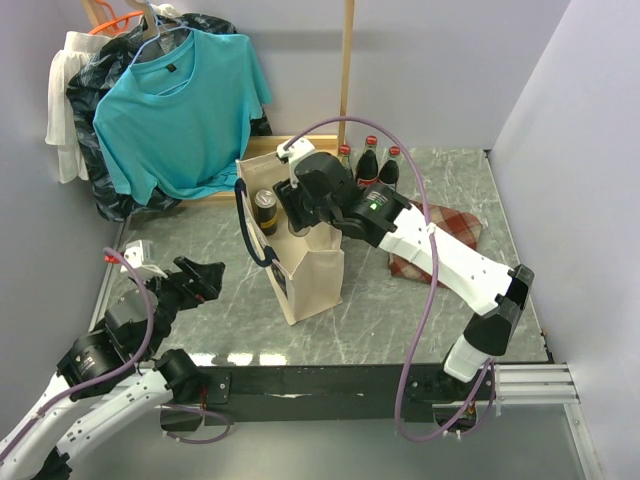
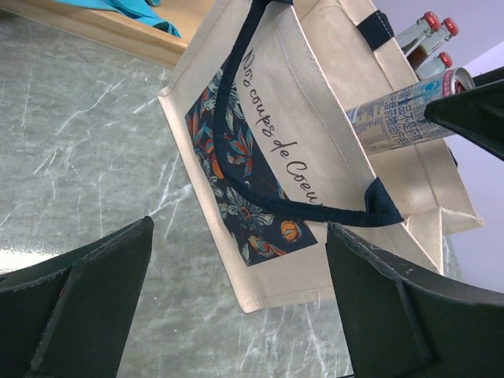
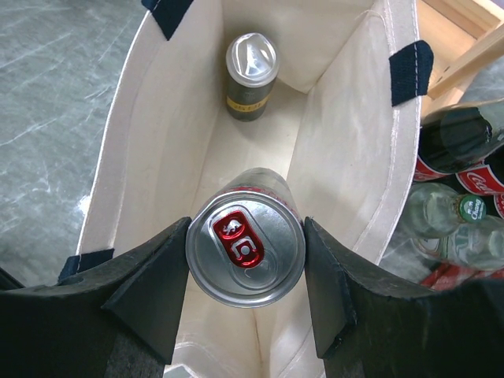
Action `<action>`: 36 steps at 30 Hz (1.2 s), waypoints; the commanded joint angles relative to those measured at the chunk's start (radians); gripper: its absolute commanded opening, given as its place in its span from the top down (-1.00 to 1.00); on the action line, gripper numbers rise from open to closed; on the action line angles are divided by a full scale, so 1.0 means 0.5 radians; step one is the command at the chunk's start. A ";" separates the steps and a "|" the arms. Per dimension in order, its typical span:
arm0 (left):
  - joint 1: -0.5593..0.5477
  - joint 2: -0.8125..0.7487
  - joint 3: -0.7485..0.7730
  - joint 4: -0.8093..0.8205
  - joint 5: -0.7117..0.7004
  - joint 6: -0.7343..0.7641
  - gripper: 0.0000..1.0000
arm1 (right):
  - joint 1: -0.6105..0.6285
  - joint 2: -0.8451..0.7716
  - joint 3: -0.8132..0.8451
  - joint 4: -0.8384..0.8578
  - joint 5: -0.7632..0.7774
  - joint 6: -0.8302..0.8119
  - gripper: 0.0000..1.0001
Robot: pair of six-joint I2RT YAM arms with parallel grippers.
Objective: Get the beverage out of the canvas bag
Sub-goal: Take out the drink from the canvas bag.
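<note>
Several things can go wrong in this lift, by my reading. On the left, nothing steadies the canvas bag [image 1: 305,270]. The left arm [image 1: 150,300] is raised over the bench [image 1: 420,300], well apart from it. If the silver can [image 3: 246,248] drags on the soft fabric wall, the light bag may rise with it or tip over. The navy handles [image 2: 260,181] loop loosely beside the mouth and could snag the can or a finger on the way up. The grip sits high on a smooth, round body, so a slip would drop the can back into the bag, perhaps onto the dark can [image 3: 252,75] standing on its floor. To the right, the bottles [image 1: 368,165] stand just behind the bag. A wide swing of the right arm [image 1: 440,250] could knock them.

The left jaws are spread wide and empty, aimed at the printed side of the bag and touching nothing. The right jaws are over the bag's mouth, partly closed, one finger on each side of the silver can just below its rim, holding it. The left wrist view shows the can's upper part above the bag's edge and its lower part inside.
</note>
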 commanded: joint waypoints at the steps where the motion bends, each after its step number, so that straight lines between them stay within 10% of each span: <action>1: -0.008 -0.042 0.002 0.010 -0.007 -0.015 -0.93 | 0.030 -0.175 0.125 0.164 0.079 -0.030 1.00; 36: -0.008 -0.005 -0.002 0.022 0.033 0.000 -0.93 | 0.109 -0.629 0.033 0.136 0.539 -0.110 1.00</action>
